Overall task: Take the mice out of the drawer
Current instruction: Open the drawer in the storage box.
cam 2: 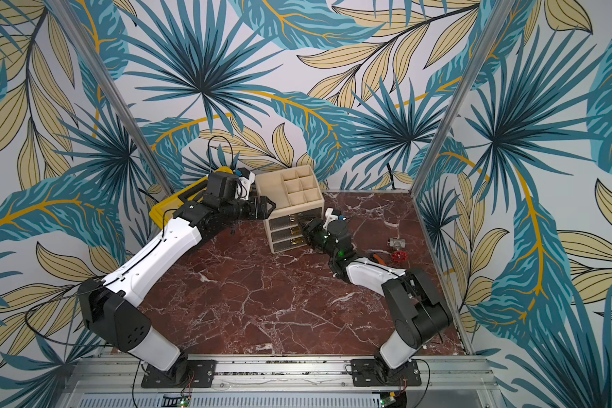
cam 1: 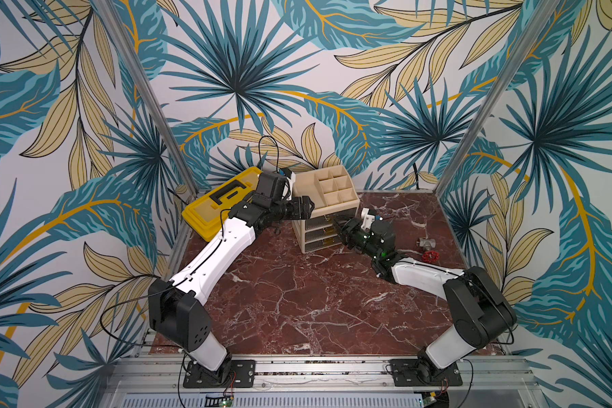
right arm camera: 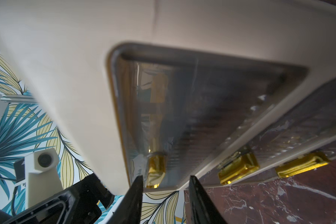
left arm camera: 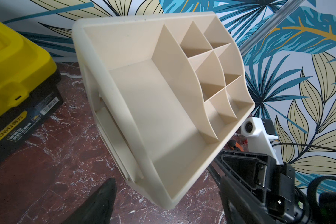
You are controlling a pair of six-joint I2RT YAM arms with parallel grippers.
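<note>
Mice are not showing in any view. The ribbed translucent drawer fronts are hiding whatever is lying inside, so their place cannot be told.

The beige plastic desk organiser (cam 1: 327,192), with open top compartments and three stacked drawers, is standing upright toward the back of the red-brown marble tabletop (cam 1: 297,300). All three drawers are looking flush with its front.

The right gripper (right arm camera: 166,177) is reaching in at the organiser's front. Its black fingers (right arm camera: 133,195) are standing apart on either side of the small gold handle (right arm camera: 156,170) of the top drawer (right arm camera: 211,100). A sliver of space is showing beside one finger and a wider gap beside the other, so nothing is being clamped.

The left gripper (cam 1: 307,206) is hovering at the organiser's upper left edge, jaws spread wide and empty. Whether a finger (left arm camera: 103,201) is touching the organiser cannot be told.

A yellow plastic toolbox (cam 1: 219,201) with a black handle is sitting just to the organiser's left. A metal valve with a red handwheel (cam 1: 427,250) is lying well to the organiser's right. An orange-handled tool (cam 2: 378,259) is lying on that same side, half hidden behind the right arm.
</note>
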